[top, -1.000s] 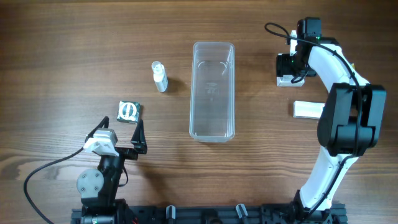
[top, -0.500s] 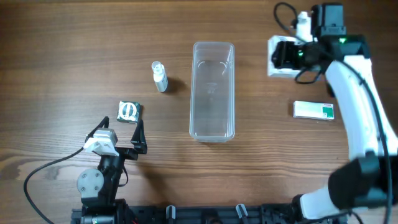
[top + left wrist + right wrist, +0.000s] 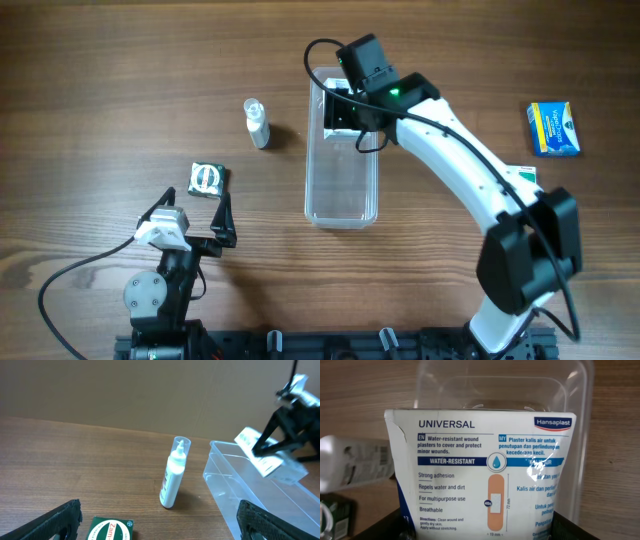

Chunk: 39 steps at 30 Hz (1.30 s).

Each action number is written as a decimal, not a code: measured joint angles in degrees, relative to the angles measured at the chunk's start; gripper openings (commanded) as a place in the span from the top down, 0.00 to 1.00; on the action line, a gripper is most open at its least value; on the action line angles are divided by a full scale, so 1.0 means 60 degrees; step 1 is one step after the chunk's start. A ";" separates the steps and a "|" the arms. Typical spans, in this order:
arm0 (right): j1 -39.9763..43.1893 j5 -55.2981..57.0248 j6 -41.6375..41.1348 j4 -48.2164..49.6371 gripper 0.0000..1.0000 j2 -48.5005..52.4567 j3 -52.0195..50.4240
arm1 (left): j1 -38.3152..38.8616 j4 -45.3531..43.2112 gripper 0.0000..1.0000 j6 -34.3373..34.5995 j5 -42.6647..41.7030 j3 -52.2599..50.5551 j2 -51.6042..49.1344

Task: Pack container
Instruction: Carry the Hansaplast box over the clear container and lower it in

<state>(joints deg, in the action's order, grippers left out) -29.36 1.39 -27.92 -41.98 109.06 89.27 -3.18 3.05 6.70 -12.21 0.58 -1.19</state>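
The container [image 3: 342, 203] is a clear long tub in the middle of the table. My right gripper [image 3: 345, 108] is shut on a white Hansaplast plaster box [image 3: 337, 113] and holds it over the container's far end. The right wrist view shows the box [image 3: 485, 475] upright between the fingers [image 3: 480, 534], with the tub [image 3: 505, 385] behind it. My left gripper [image 3: 190, 215] is open and empty near the front left. In its view [image 3: 160, 532] I see the tub [image 3: 250, 497] and the held box [image 3: 265, 457].
A small white bottle [image 3: 257, 122] stands left of the container and also shows in the left wrist view [image 3: 174, 472]. A green box [image 3: 207, 179] lies in front of the left gripper. A blue box [image 3: 553, 128] lies far right. A white-green box [image 3: 526, 175] is partly hidden by the right arm.
My right arm has swung left from the table's right side, carrying the white plaster box to above the container's far end. The blue box has come into view. The left arm is still.
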 measured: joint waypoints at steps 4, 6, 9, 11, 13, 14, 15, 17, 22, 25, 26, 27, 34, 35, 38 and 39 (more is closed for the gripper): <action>0.0000 0.0095 -0.0178 0.0408 0.27 0.0772 0.0000 | -0.0004 0.0000 0.00 0.0000 0.0000 0.0000 0.0000; 0.0000 0.0208 -0.0273 0.0594 0.27 0.1071 0.0000 | -0.0004 0.0000 0.00 0.0000 0.0000 0.0000 0.0000; 0.0000 0.0353 -0.0313 0.0849 0.27 0.1184 0.0000 | -0.0004 0.0000 0.00 0.0000 0.0000 0.0000 0.0000; 0.0000 0.0481 -0.0313 0.0943 0.24 0.1231 0.0000 | -0.0004 0.0000 0.00 0.0000 0.0000 0.0000 0.0000; 0.0000 0.0568 -0.0310 0.1035 0.22 0.1413 0.0000 | -0.0004 0.0000 0.00 0.0000 0.0000 0.0000 0.0000; -0.0004 0.0576 -0.0310 0.1078 0.20 0.1494 0.0000 | -0.0004 0.0000 0.00 0.0000 0.0000 0.0000 0.0000; -0.0004 0.0590 -0.0310 0.1111 0.20 0.1541 0.0000 | -0.0004 0.0000 0.00 0.0000 0.0000 0.0000 0.0000; 0.0000 0.0608 -0.0310 0.1249 0.20 0.1545 0.0000 | -0.0004 0.0000 0.00 0.0000 0.0000 0.0000 0.0000; 0.0000 0.0605 -0.0310 0.1239 0.19 0.1545 0.0000 | -0.0004 0.0000 0.00 0.0000 0.0000 0.0000 0.0000; -0.0004 0.0590 -0.0299 0.0812 0.23 0.1545 0.0076 | -0.0004 0.0000 0.00 0.0000 0.0000 0.0000 0.0000; 0.0000 0.0594 -0.0182 0.0535 0.23 0.1545 0.0171 | -0.0004 0.0000 0.00 0.0000 0.0000 0.0000 0.0000; 0.0000 0.0597 -0.0015 0.0353 0.23 0.1545 0.0284 | -0.0004 0.0000 0.00 0.0000 0.0000 0.0000 0.0000; 0.0000 0.0601 0.0973 -0.0397 0.61 0.1545 0.0346 | -0.0004 0.0000 0.00 0.0000 0.0000 0.0000 0.0000; 0.0000 0.0601 0.1016 -0.0495 0.66 0.1545 0.0346 | -0.0004 0.0000 0.00 0.0000 0.0000 0.0000 0.0000; -0.0004 0.0597 0.1249 -0.0619 0.79 0.1545 0.0346 | -0.0004 0.0000 0.00 0.0000 0.0000 0.0000 0.0000; -0.0015 0.0597 0.1381 -0.0692 0.82 0.1545 0.0346 | -0.0004 0.0000 0.00 0.0000 0.0000 0.0000 0.0000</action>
<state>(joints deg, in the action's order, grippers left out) -29.45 4.97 -19.64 -46.13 118.32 91.35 -3.20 3.05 6.70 -12.21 0.58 -1.19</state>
